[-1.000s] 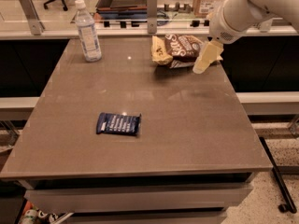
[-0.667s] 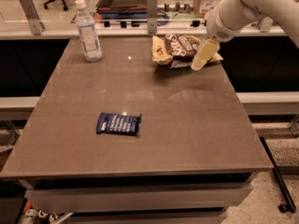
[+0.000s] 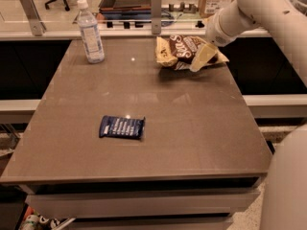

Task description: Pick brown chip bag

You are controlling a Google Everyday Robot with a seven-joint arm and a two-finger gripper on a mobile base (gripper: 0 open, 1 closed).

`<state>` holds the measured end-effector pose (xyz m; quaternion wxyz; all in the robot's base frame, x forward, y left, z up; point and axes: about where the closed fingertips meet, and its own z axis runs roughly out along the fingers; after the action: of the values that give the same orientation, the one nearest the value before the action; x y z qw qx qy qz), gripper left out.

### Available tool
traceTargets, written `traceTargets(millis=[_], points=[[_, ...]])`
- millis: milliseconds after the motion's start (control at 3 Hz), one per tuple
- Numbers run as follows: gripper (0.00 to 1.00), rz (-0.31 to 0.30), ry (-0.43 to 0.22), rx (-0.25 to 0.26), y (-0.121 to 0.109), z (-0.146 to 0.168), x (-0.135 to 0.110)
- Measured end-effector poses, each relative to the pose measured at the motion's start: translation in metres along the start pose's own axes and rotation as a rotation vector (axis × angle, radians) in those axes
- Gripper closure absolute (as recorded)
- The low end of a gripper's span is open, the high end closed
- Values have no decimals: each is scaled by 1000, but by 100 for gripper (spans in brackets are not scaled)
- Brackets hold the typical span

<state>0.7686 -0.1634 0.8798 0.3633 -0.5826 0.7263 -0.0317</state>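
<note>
Three loose items on the brown table point(image 3: 201, 128): brown chip bag point(image 3: 178, 49) at the upper right of the frame, in the table's far corner; water bottle point(image 3: 91, 32) upright at the upper left; small blue packet point(image 3: 122, 127) lying flat left of centre, well apart from both. Gripper point(image 3: 203, 56) low at the bag's right end, overlapping it in this view; impossible to tell whether spread, closed or clamped on the foil.

Likely risks from here:
- Pinching only a crinkled corner, with slick foil sliding out on the lift.
- Pressing down and shoving the bag over the right edge, just beside it.
- Crushing the contents by closing too hard.

Nothing between gripper and bag. Bottle and packet too far off to obstruct. Metal post point(image 3: 156, 8) behind the table near the bag's far side, a possible snag for a careless retreat.
</note>
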Motion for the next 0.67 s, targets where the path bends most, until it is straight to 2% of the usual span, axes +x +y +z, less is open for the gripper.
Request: traceTargets(millis=[333, 667], points=[[5, 16, -34, -37, 5, 24, 2], [29, 17, -35, -45, 8, 29, 2]])
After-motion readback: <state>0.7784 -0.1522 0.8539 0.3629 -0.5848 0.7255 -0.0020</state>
